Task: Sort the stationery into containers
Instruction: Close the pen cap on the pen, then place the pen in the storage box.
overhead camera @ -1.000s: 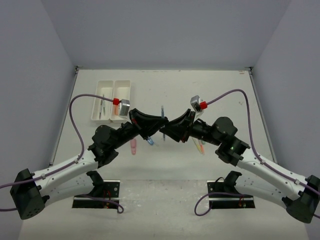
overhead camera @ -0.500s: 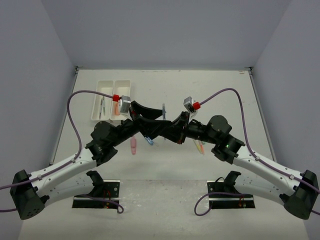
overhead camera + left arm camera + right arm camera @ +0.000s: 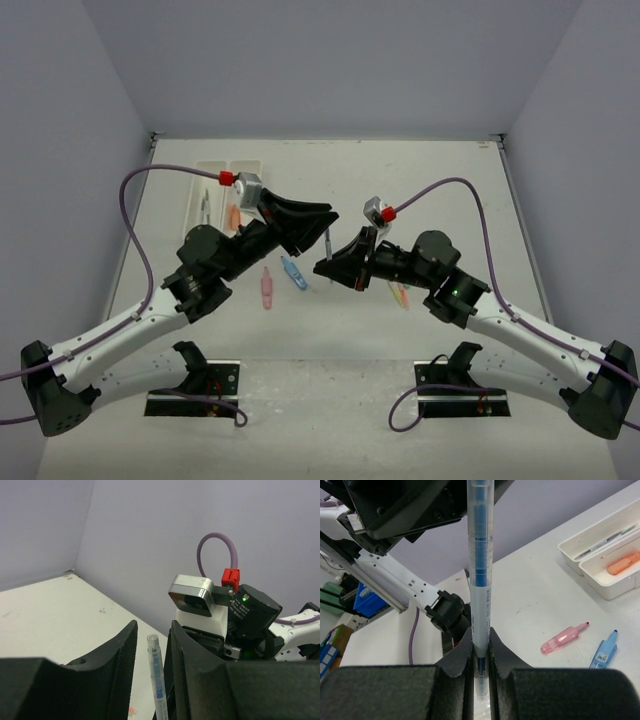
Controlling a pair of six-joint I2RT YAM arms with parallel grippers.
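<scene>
My right gripper (image 3: 480, 636) is shut on a clear pen with a blue core (image 3: 480, 570) and holds it above the table (image 3: 420, 190). In the top view this gripper (image 3: 326, 268) is at mid-table, with the pen (image 3: 329, 243) sticking out of it. My left gripper (image 3: 152, 626) is open. Its jaws stand on either side of the pen's free end (image 3: 156, 675), with a gap on both sides. In the top view it (image 3: 322, 222) is raised. The two white trays (image 3: 600, 567) hold an orange piece (image 3: 623, 563) and pens (image 3: 606, 541).
A pink piece (image 3: 267, 287) and a blue piece (image 3: 294, 272) lie on the table under the left arm; both also show in the right wrist view, pink (image 3: 564, 638) and blue (image 3: 603, 651). Yellow and orange markers (image 3: 401, 294) lie beside the right arm. The left arm partly hides the trays (image 3: 212, 170).
My left gripper has risen and moved toward the far side, so its open jaws now stand around the pen's end. My right gripper has shifted slightly left with the pen.
</scene>
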